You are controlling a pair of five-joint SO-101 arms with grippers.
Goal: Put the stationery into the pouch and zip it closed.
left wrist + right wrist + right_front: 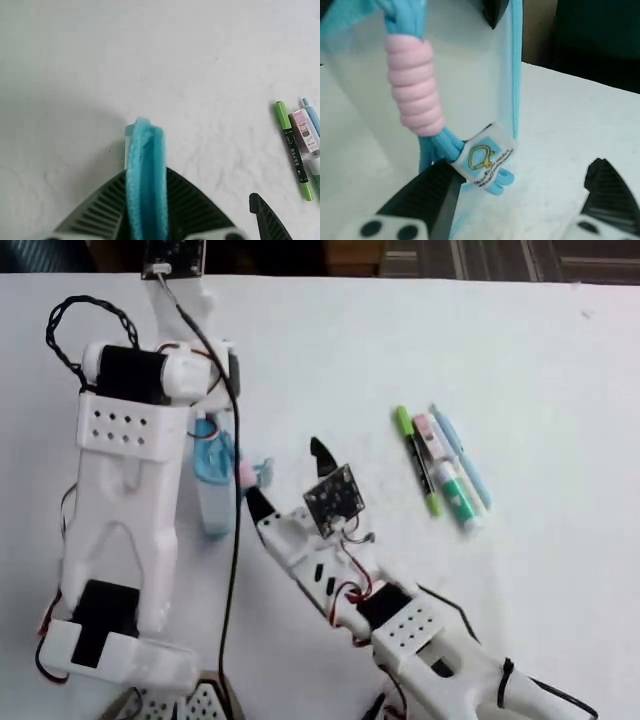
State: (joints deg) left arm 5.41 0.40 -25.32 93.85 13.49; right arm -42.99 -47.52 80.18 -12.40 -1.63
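Held: pouch [213,495] clamped in left gripper [146,172]; right gripper [288,472] spread apart.
The zipper pull [415,85] is seen just beside one right finger; stationery [445,465] well apart.

Pouch [212,468] just beside right end effector [290,478] (spread wide); pens [445,465] bunched, well apart.

pouch [212,490] partly behind left arm [125,470], pens [305,132] cut by edge
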